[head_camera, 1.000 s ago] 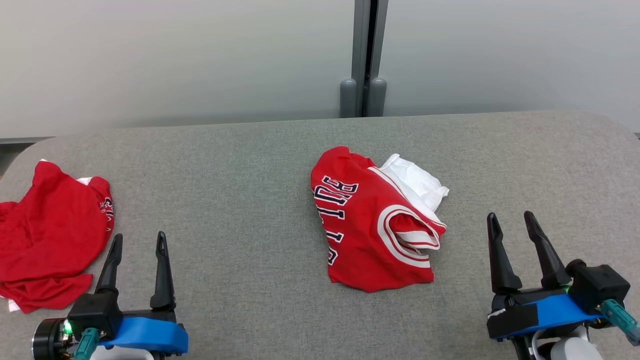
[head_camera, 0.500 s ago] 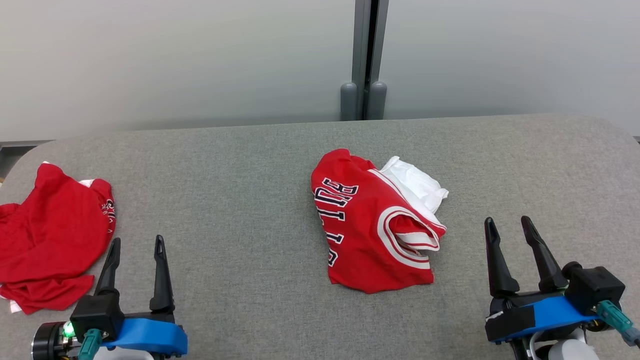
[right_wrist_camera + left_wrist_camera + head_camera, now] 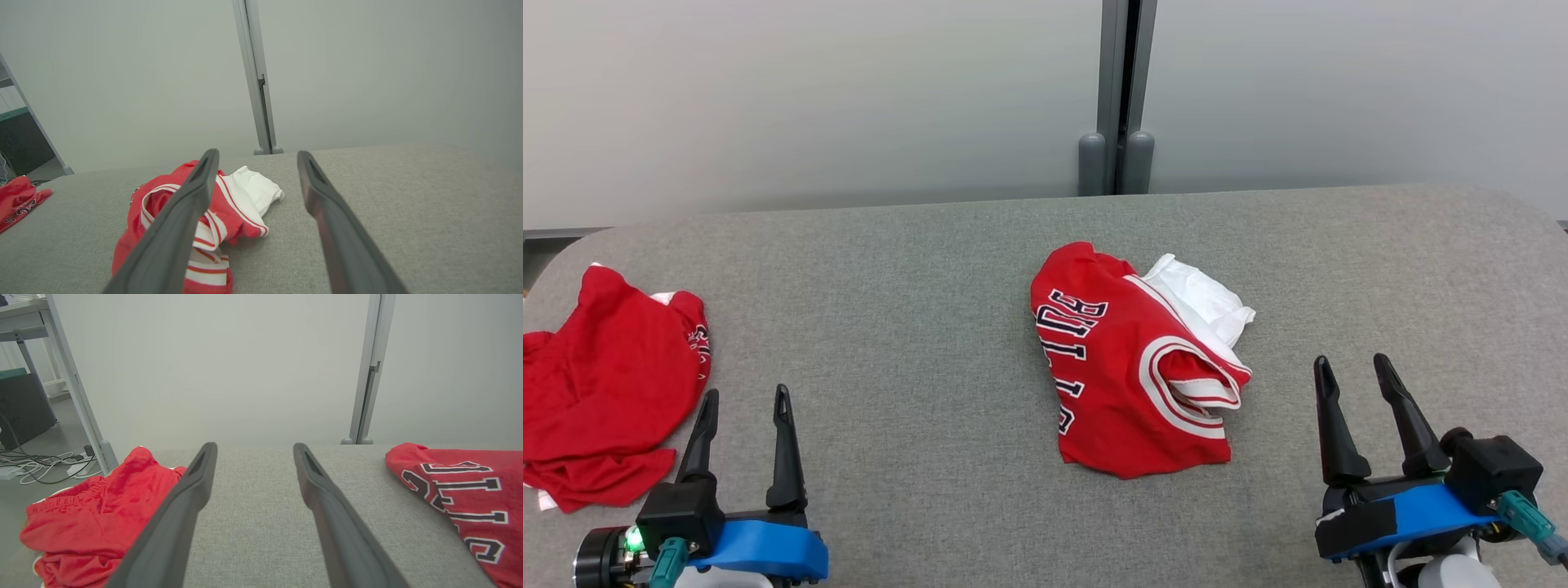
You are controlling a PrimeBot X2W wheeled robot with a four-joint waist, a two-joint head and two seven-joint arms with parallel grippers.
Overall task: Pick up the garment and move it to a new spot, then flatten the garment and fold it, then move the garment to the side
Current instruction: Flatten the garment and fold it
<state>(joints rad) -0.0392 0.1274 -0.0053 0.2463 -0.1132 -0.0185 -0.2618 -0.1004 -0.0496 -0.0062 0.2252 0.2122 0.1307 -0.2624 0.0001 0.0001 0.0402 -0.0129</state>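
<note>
Head view: jersey (image 3: 1112,392) crumpled on table (image 3: 915,310); left hand (image 3: 747,390), right hand (image 3: 1350,358) both wide, empty.

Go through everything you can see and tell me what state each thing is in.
Red jersey, bunched up, lying loose on the table.
Second red garment, crumpled at the table's left edge.
Left tool, open, empty.
Right tool, open, empty.

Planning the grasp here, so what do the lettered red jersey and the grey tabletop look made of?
Lettered red jersey: thin, soft fabric, perhaps polyester; it crumples into loose folds and looks matte. Grey tabletop: woven or felt-like covering, matte, with a finely flecked texture.
</note>
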